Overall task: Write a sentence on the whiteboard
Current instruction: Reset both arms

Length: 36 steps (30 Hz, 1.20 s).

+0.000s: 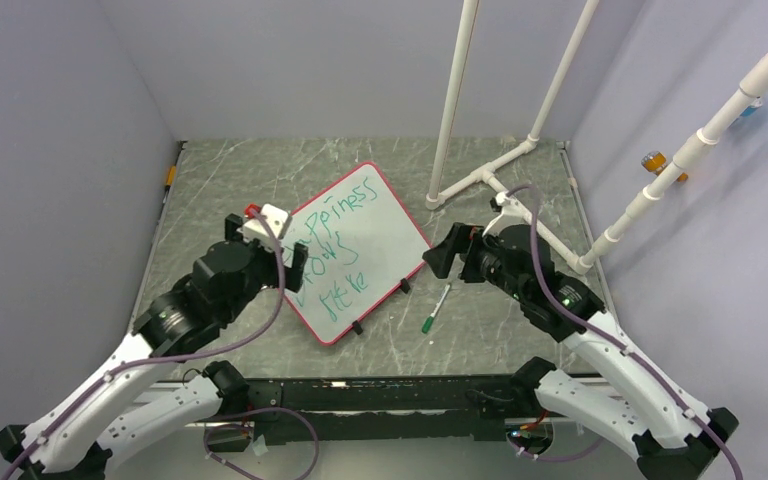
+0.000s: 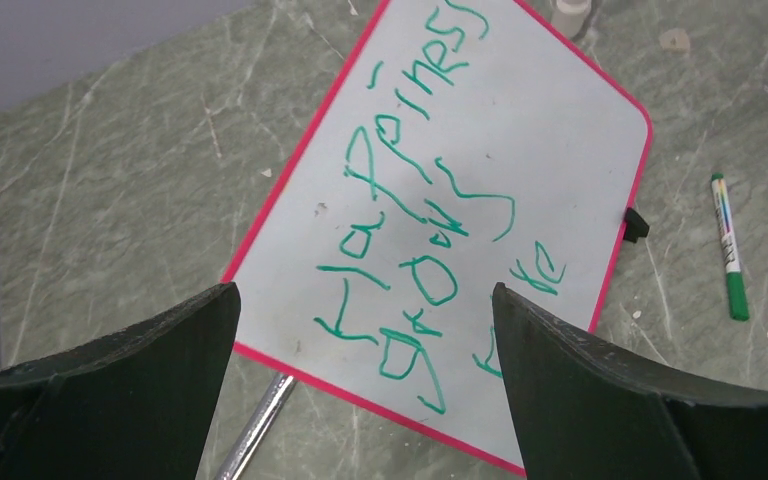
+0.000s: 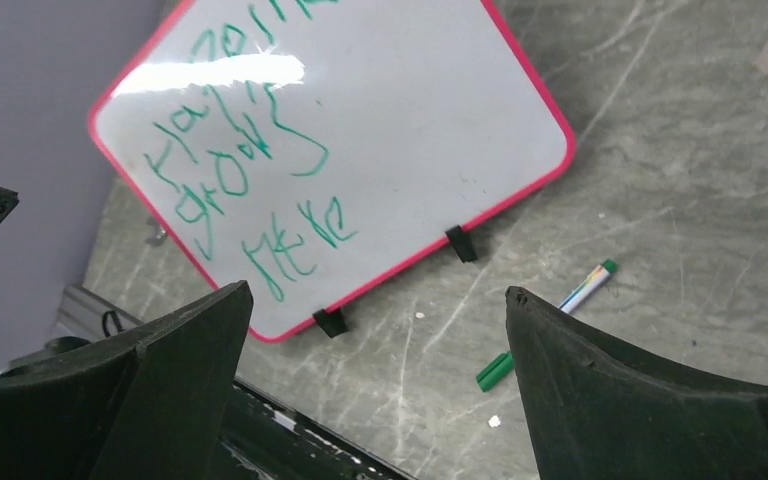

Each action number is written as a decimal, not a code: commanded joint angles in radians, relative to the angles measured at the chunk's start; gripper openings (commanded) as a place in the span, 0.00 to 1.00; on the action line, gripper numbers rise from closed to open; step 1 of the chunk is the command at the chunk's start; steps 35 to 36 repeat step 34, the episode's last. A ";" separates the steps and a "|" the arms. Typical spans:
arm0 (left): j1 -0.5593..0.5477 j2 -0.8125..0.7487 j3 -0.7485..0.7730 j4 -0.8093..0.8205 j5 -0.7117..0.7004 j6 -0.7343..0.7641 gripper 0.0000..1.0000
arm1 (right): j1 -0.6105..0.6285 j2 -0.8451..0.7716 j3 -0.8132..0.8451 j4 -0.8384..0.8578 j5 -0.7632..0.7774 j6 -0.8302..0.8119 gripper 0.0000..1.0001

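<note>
Evidently the writing is done: the left claw hangs wide open and empty over the whiteboard, which lies mid-surface bearing the sentence. Just beside it lies the green marker, and the right claw gapes empty. Marbled grey-green top, pale walls, white pipes.

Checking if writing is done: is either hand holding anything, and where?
Nothing. The left hand and right hand are open and empty; the marker lies on the table.

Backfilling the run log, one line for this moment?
whiteboard: sentence written | marker: on table | left gripper: open, empty | right gripper: open, empty
</note>
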 commanded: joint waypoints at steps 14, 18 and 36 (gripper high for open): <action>0.003 -0.402 -0.026 -0.257 -0.055 -0.135 0.99 | -0.002 -0.245 -0.079 0.037 -0.198 -0.018 1.00; 0.003 -0.499 -0.093 -0.254 -0.038 -0.149 0.99 | -0.001 -0.294 -0.108 0.030 -0.210 -0.024 1.00; 0.003 -0.554 -0.145 -0.219 0.016 -0.120 0.99 | -0.001 -0.365 -0.160 0.080 -0.217 -0.035 1.00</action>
